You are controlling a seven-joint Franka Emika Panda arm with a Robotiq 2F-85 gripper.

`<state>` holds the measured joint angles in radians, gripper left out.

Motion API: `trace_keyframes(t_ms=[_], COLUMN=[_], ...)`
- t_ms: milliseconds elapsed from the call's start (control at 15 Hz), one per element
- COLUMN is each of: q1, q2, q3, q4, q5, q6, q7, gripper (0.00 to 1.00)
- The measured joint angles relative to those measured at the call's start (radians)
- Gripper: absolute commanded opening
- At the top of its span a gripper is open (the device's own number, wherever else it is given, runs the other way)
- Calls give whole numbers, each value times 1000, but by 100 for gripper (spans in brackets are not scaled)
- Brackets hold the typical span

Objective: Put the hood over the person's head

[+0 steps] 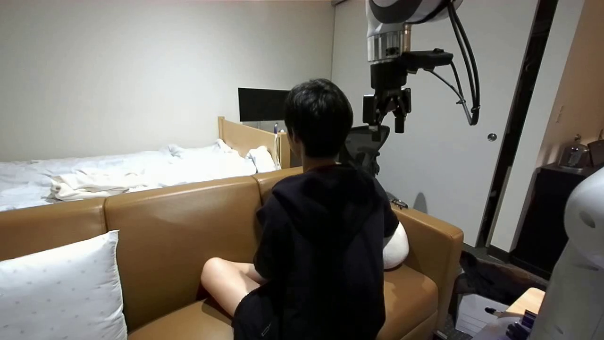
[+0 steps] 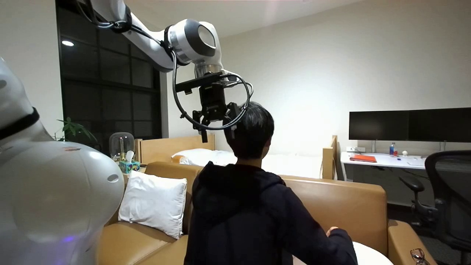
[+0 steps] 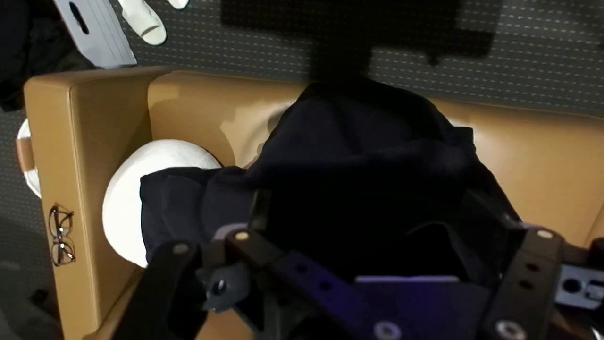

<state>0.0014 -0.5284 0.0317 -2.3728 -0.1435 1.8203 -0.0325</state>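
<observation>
- Nearest me, back turned, sits the dark-haired person in black [image 1: 314, 257]; the black cloth hood [image 2: 232, 191] lies slack on the upper back, below the nape, not yet raised.
- What worries me is black on black: the hood's rim barely shows against the dark long-bodied sweatshirt [image 1: 330, 283], so a grip could, I'd guess, land on the back panel instead, or on a thin fold that slips free.
- The short-haired head [image 1: 318, 113] is the other hazard: a descent slightly too far forward could knock it or nip hair, and a hard pull afterwards might tug at the throat. If the person leans, the aim is spoilt.
- The black jointed two-fingered claw [image 1: 388, 131] hangs just behind the head, above the hood, released, its fingers [image 1: 399, 123] spread wide with nothing between them. In an exterior view the pale sliding door [image 1: 439, 156] shows between claw and hair, so those two are apart; I see no touch on the cloth, though the wrist view is murky there.
- Past the person stands the back of the tan leather-look sofa [image 1: 184, 226], a round white cushion [image 1: 396, 248] to the right.
- Farthest off, beyond the sofa, lies the pale wooden bed [image 1: 244, 134] under rumpled white covers [image 1: 141, 165].
</observation>
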Motion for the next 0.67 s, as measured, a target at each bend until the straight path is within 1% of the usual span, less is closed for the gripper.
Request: trace_keyframes(t_ms=[200, 400, 600, 667], q1=[45, 80, 119, 123], q2=[1, 1, 1, 1], q3=[14, 14, -19, -26], q4=[-14, -55, -99, -103], q5=[-42, -72, -57, -56], q6=[44, 117, 186, 189], q7=[-67, -150, -273, -280], gripper=[100, 100, 100, 100])
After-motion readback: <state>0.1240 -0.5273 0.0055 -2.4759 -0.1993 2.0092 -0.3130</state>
